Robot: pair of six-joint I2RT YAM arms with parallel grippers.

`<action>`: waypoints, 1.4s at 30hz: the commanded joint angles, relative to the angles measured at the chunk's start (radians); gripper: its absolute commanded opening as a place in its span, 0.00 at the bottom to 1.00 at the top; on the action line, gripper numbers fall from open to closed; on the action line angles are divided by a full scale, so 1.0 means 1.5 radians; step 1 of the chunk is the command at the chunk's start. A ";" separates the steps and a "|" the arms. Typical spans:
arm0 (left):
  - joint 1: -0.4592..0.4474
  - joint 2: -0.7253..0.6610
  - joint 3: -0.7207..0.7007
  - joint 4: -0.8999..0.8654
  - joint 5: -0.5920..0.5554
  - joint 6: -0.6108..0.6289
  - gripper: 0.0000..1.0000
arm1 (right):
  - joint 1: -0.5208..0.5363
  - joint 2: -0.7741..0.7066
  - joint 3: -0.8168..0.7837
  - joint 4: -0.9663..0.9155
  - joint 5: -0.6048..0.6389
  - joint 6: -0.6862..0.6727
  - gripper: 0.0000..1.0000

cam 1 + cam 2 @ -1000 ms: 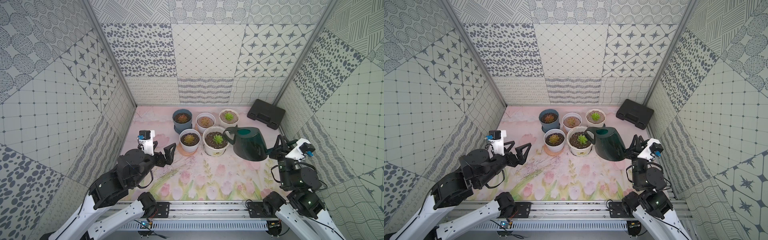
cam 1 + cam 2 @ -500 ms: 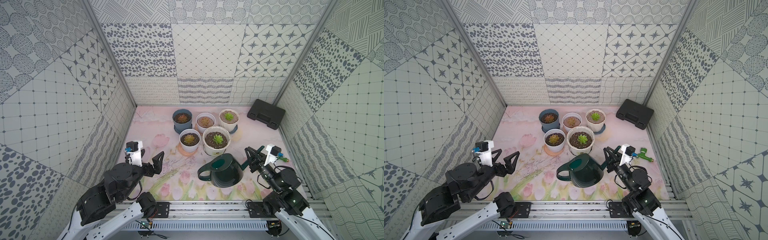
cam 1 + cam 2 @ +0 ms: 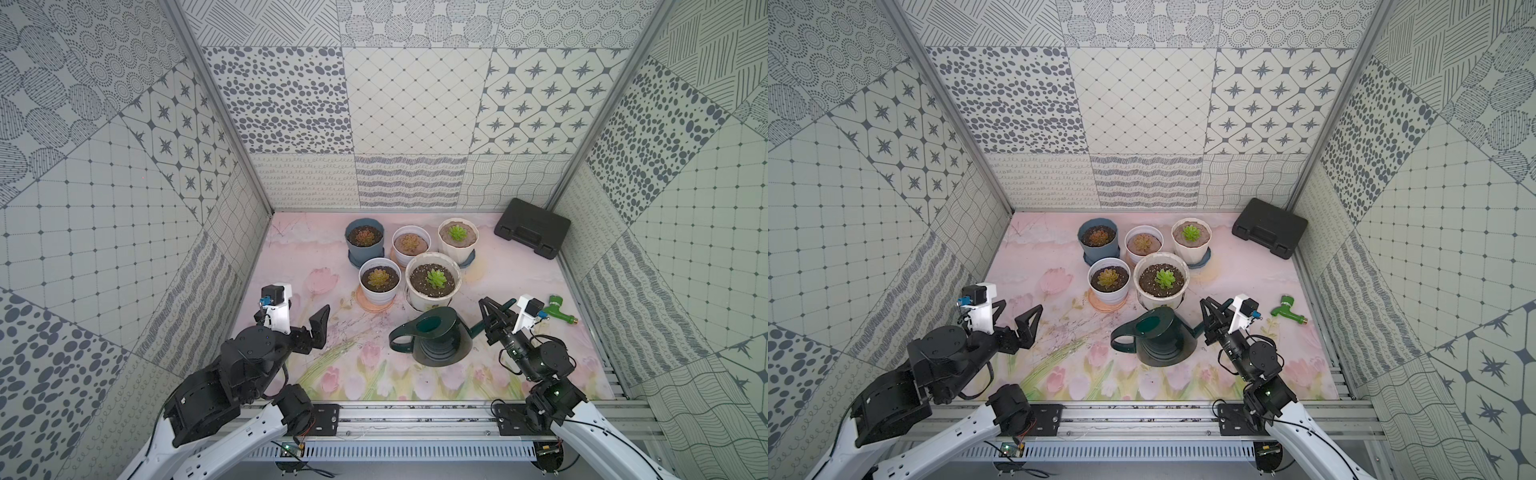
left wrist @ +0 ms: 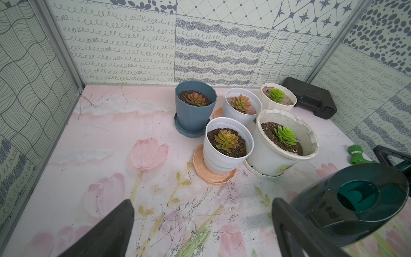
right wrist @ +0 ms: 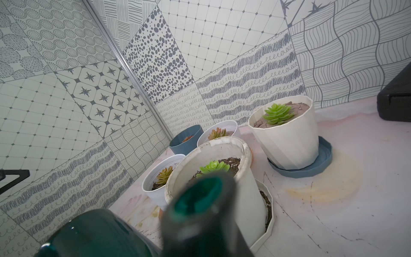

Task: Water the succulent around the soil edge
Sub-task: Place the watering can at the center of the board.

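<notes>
The bright green succulent (image 3: 435, 277) (image 3: 1163, 277) (image 4: 285, 135) (image 5: 214, 167) grows in dark soil in a large white pot (image 3: 432, 297). A dark green watering can (image 3: 438, 340) (image 3: 1160, 338) (image 4: 355, 200) stands upright on the mat just in front of that pot, handle to the left. My right gripper (image 3: 490, 318) (image 3: 1213, 320) is shut on its spout (image 5: 200, 200), which fills the lower middle of the right wrist view and hides the fingers. My left gripper (image 3: 296, 323) (image 3: 1014, 318) (image 4: 202, 222) hangs open and holds nothing, left of the can.
Several other potted succulents cluster behind: a blue pot (image 3: 365, 243), a white pot (image 3: 411, 245), a cream pot (image 3: 457, 237) and a small white pot (image 3: 379, 282) on a peach saucer. A black case (image 3: 532, 227) lies back right, a green hose nozzle (image 3: 559, 313) by the right wall.
A second ago the can was raised beside the large pot; it now stands on the mat nearer the front. Both arms drew back toward the front; the can has settled in the last half second.
</notes>
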 commanded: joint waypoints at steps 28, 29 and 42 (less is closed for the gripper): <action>0.032 -0.002 -0.016 0.032 0.025 0.016 0.99 | -0.016 -0.139 0.044 -0.382 0.086 0.056 0.97; 0.033 -0.002 -0.017 0.032 0.026 0.015 0.99 | -0.017 -0.146 0.064 -0.430 0.107 0.082 0.97; 0.033 0.063 0.009 0.093 0.005 -0.022 0.99 | -0.017 0.007 0.474 -0.680 0.428 -0.036 0.97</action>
